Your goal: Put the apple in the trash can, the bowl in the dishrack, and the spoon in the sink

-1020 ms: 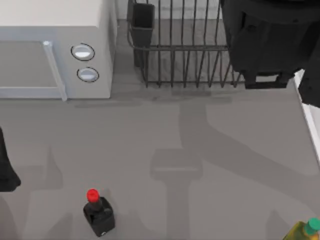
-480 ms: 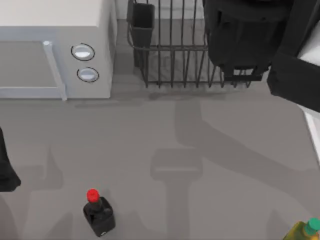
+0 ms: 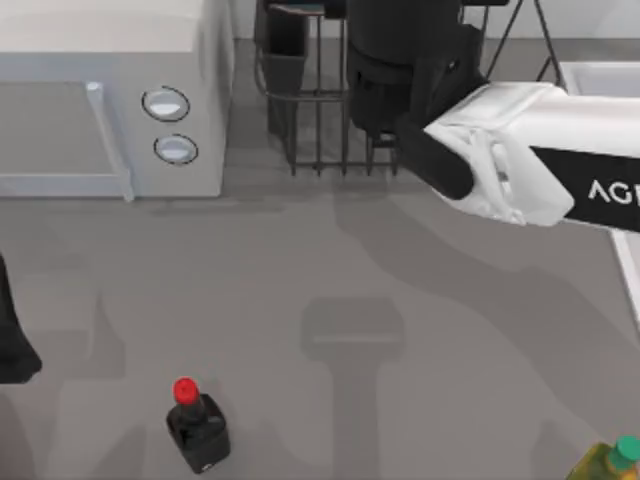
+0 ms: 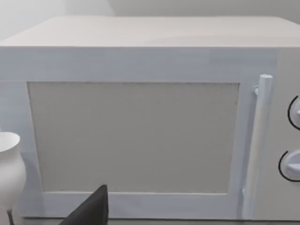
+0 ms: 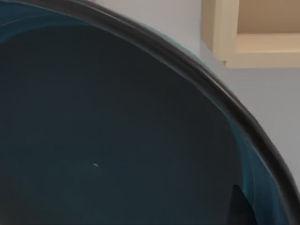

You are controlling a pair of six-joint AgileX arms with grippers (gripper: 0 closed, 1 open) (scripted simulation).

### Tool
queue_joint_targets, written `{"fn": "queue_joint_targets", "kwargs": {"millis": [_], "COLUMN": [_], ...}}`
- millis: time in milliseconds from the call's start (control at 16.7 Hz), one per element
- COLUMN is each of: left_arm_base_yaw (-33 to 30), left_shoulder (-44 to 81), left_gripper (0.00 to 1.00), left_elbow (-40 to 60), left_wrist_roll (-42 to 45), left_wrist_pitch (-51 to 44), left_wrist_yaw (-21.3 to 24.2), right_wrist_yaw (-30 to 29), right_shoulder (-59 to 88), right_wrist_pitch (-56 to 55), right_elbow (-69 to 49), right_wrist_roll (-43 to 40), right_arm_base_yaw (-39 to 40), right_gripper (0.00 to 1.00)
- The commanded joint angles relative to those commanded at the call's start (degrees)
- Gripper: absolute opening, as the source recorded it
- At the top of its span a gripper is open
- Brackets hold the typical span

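The blue bowl (image 5: 108, 140) with its dark rim sits right against my right wrist camera, and a dark fingertip (image 5: 240, 206) rests at its edge. My right gripper (image 3: 400, 70) is shut on the bowl and hangs over the dark wire dishrack (image 3: 320, 130) at the back of the table. The rack's utensil cup (image 3: 285, 50) stands at its left corner. A strip of the white sink (image 3: 600, 75) runs along the right edge. My left arm (image 3: 12, 340) is parked at the left edge, facing the microwave. The apple, the spoon and the trash can are out of view.
A white microwave (image 3: 110, 100) with two round knobs fills the back left. A black bottle with a red cap (image 3: 197, 428) stands at the front left, and a yellow-green bottle (image 3: 608, 462) at the front right corner. A white vase (image 4: 9, 168) stands beside the microwave.
My right arm has swung left from the sink side across the dishrack, and its white forearm has come into view. The left arm and both bottles have not moved.
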State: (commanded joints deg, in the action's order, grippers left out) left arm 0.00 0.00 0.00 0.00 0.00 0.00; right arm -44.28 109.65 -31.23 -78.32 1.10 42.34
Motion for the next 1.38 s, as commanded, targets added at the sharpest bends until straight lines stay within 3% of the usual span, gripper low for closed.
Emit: {"fn": "queue_joint_targets", "kwargs": {"millis": [240, 540, 1320, 1380], "left_arm_base_yaw": [0.0, 0.0, 0.0, 0.0], "left_shoulder": [0.0, 0.0, 0.0, 0.0], "left_gripper": [1.0, 1.0, 1.0, 1.0], "left_elbow": [0.0, 0.0, 0.0, 0.0], "left_wrist_roll": [0.0, 0.0, 0.0, 0.0], "left_wrist_pitch": [0.0, 0.0, 0.0, 0.0], "left_wrist_yaw": [0.0, 0.0, 0.0, 0.0], "right_wrist_yaw": [5.7, 6.2, 6.2, 6.2], "right_shoulder": [7.0, 7.5, 7.5, 7.5], "right_wrist_pitch": [-8.3, -8.9, -8.9, -8.9], "right_elbow": [1.8, 1.9, 1.9, 1.9], "right_wrist_roll": [-0.1, -0.1, -0.1, -0.1], "right_arm_base_yaw": [-5.6, -6.1, -6.1, -6.1], "right_gripper": [0.0, 0.0, 0.98, 1.0]}}
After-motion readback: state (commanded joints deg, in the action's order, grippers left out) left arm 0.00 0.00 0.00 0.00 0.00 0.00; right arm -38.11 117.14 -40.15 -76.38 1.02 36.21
